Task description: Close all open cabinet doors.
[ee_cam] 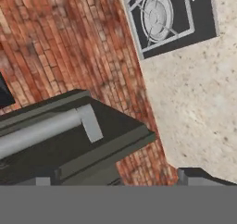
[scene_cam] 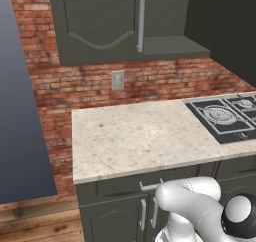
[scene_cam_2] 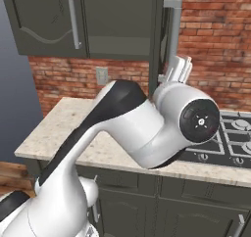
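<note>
The wall cabinet above the desk [scene_cam: 135,136] has two doors with the arched moulding. The left cabinet door [scene_cam: 97,21] lies flat against the cabinet front, and its long silver bar handle [scene_cam: 141,21] stands at its right edge; the top of this door is cut off by the upper border in both base views. The right cabinet door [scene_cam_2: 162,35] stands open, swung out toward the robot, so in the right base view it appears only as a narrow dark edge with its own silver handle [scene_cam_2: 175,33] on the side turned to the brick wall [scene_cam_2: 215,45]. In the left base view the open cabinet interior [scene_cam: 172,16] and its bottom shelf are visible, but the door itself there is only a dark mass at the right border, hard to make out. The gripper [scene_cam_2: 179,70] is raised just under the lower end of that handle, and the white wrist hides most of it. In the hand view the door's edge [ee_cam: 92,149] and the handle bar cross the lower left, very near to the camera, and two dark fingertips show wide apart at the bottom; the gripper is released. The stove [scene_cam: 225,116] sits at the right end of the desk, partly cut off. A wall outlet [scene_cam: 118,79] is on the bricks.
</note>
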